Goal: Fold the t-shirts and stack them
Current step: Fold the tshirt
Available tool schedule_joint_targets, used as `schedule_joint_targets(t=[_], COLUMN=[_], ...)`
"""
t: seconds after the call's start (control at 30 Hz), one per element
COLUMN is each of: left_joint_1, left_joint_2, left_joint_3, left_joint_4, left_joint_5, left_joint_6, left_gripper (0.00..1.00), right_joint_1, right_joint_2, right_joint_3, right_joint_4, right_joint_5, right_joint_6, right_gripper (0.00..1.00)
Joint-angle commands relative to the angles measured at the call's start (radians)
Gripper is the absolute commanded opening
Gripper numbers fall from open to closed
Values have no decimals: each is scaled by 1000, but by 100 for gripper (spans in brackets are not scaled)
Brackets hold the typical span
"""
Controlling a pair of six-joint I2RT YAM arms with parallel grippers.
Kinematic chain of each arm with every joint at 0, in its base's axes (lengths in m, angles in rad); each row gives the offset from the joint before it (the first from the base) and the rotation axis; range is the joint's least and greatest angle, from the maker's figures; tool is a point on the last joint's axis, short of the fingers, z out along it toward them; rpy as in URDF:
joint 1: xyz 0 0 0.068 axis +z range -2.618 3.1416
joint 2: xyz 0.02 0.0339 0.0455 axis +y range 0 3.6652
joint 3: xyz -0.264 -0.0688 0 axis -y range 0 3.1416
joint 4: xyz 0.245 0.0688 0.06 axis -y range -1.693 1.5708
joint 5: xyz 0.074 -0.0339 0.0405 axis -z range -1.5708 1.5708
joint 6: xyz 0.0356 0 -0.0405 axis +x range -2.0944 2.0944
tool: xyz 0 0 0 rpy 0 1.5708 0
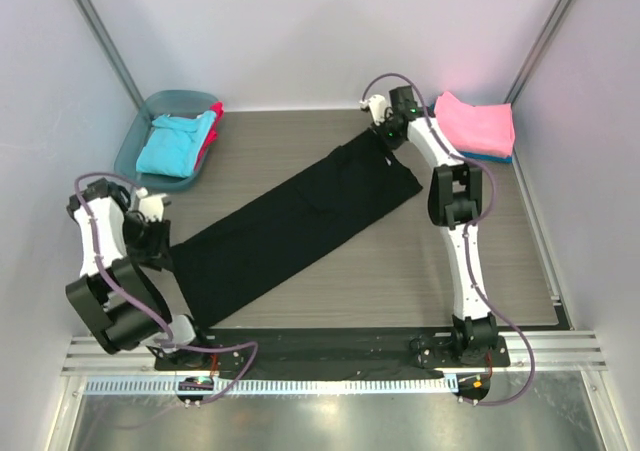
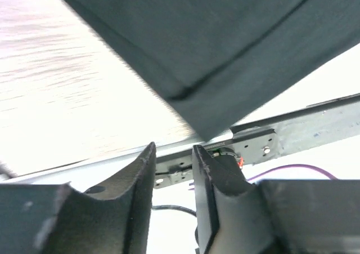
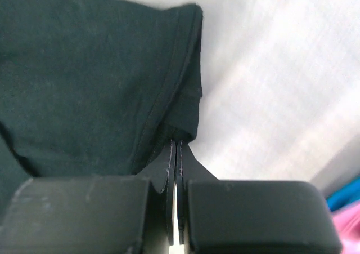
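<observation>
A large black t-shirt (image 1: 300, 221), folded into a long strip, lies diagonally across the table. At its far right end my right gripper (image 1: 388, 139) is down on the cloth. The right wrist view shows that gripper (image 3: 178, 141) with its jaws pressed together on the hemmed edge of the black t-shirt (image 3: 84, 85). My left gripper (image 1: 160, 243) sits just left of the strip's near left end. In the left wrist view this gripper (image 2: 173, 148) is open with nothing between its fingers, and a corner of the black t-shirt (image 2: 214, 45) lies just beyond the tips.
A folded pink t-shirt (image 1: 478, 121) rests on a blue one (image 1: 490, 156) at the back right, close to the right gripper. A teal tub (image 1: 135, 136) at the back left holds a turquoise t-shirt (image 1: 175, 146) and a red one (image 1: 212, 136). A metal rail (image 2: 292, 133) runs along the table's near edge.
</observation>
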Motion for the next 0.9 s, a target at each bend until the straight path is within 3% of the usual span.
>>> schedule_joint_targets(t=[0.0,0.1,0.2,0.23,0.33,0.53,0.87], left_joint_1=[-2,-86,-328,-457,-684,-843,-1053], left_joint_2=[-124,-145,-139,-136,-105,-18,235], left_joint_3=[159,256,298,278,220,102,34], left_joint_4=[-68,-169,-269,-283,-286,-182,-3], left_joint_5=[31,65,17,11,-33,-56,-15], left_joint_6=[40,83,82,79,40,26,-50], left_gripper=[36,41,40,40,39,36,26], right_joint_1=[54,85,116,125,145,163,168], right_joint_2=[173,241,238,240,251,275,271], right_joint_3=[178,295,250,237,232,247,247], right_joint_4=[70,166,329,358,470,630,667], right_joint_5=[93,151,208,214,248,279,303], right_joint_6=[-39,-65,-111,-119,-122,-85,-61], right_gripper=[1,1,1,1,1,1,1])
